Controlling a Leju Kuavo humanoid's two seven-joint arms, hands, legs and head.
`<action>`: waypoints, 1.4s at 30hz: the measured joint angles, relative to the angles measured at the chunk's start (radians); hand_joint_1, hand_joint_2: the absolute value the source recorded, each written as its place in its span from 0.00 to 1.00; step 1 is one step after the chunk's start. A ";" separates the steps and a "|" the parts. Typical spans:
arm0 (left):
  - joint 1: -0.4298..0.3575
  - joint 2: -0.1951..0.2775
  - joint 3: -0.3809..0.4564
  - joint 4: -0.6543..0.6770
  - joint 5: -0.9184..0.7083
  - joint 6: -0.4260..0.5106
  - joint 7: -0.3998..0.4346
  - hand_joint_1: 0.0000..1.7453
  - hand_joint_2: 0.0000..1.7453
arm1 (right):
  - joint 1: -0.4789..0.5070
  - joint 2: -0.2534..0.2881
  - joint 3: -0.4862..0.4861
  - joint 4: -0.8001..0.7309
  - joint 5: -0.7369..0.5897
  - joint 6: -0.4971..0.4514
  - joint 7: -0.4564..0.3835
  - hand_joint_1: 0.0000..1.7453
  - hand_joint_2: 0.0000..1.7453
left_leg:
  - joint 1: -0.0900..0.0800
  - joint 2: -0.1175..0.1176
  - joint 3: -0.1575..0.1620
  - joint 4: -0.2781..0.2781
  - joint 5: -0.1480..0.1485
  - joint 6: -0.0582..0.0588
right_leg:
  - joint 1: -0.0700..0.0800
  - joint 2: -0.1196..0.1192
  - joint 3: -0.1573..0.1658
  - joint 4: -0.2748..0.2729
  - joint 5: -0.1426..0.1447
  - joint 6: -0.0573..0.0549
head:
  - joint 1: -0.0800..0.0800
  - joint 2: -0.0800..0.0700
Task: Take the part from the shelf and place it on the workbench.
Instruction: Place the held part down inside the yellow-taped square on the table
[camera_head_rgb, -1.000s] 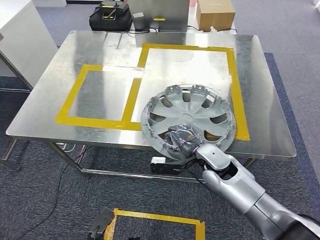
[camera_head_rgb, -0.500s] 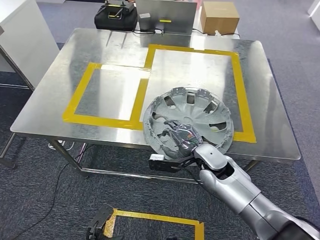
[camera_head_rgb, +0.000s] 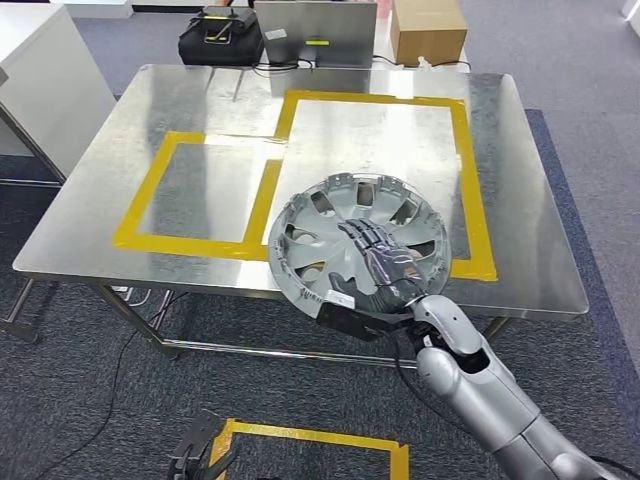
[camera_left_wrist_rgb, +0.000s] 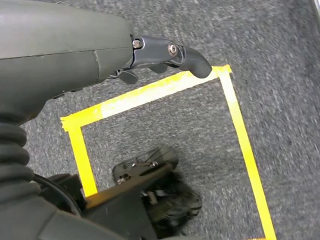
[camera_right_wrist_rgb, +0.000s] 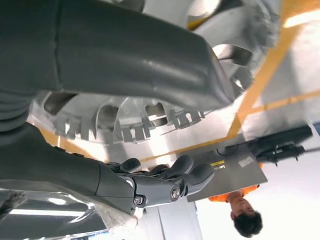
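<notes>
- Grey carpet (camera_head_rgb: 68, 400) covers the floor nearest the robot, with a square of yellow floor tape (camera_head_rgb: 317, 438) stuck on it just short of the desk.
- Down by that tape hangs the left hand (camera_left_wrist_rgb: 166, 55); from its wrist camera I see the dark fingers (camera_left_wrist_rgb: 188, 57) stretched out over the carpet with nothing in them.
- Rising from the lower right, the silver right arm (camera_head_rgb: 483, 385) reaches up towards the near edge of the desk.
- At its end the right hand (camera_head_rgb: 377, 265) is open over the hubcap (camera_head_rgb: 358, 245): dark fingers lie spread across the silver face, and the wrist camera shows the thumb (camera_right_wrist_rgb: 143, 60) on one side of the toothed rim and the fingers (camera_right_wrist_rgb: 170, 180) on the other.
- That hubcap is a grey, spoked wheel cover, tilted, hanging over the near edge of the desk; its far part sits above the near right stretch of the larger yellow rectangle (camera_head_rgb: 460, 150). Whether it touches the metal I cannot tell.
- Shiny sheet metal forms the top of the desk (camera_head_rgb: 98, 190), which also carries a smaller yellow rectangle (camera_head_rgb: 151, 195) to the left, joined to the big one.
- Beyond the far edge stand a black case (camera_head_rgb: 219, 38), a grey panel (camera_head_rgb: 313, 32) and a cardboard box (camera_head_rgb: 426, 28).
- A white cabinet (camera_head_rgb: 45, 80) stands off to the left of the desk.
- A person in an orange top (camera_right_wrist_rgb: 241, 210) shows in the right wrist camera, past the far edge.
</notes>
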 joint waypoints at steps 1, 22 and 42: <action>0.004 0.001 0.000 0.000 0.005 0.004 -0.002 0.00 0.00 | 0.018 0.000 -0.014 -0.026 -0.033 -0.007 -0.007 0.00 0.00 | 0.000 0.000 0.000 0.003 0.009 0.001 | 0.000 0.000 0.000 0.000 0.000 0.000 | 0.000 0.000; 0.062 0.016 0.057 0.000 0.104 0.061 -0.057 0.00 0.00 | 0.376 0.003 -0.289 -0.449 -0.548 -0.183 -0.145 0.00 0.00 | -0.008 -0.004 0.142 -0.286 0.120 0.036 | 0.007 0.001 0.016 -0.003 -0.018 0.030 | 0.006 0.000; 0.103 0.024 0.145 0.000 0.174 0.088 -0.053 0.00 0.00 | 0.675 0.037 -0.361 -0.655 -0.561 -0.305 -0.212 0.00 0.00 | -0.005 0.001 0.175 -0.307 0.113 0.046 | 0.005 0.003 0.006 0.036 -0.055 0.035 | 0.002 0.000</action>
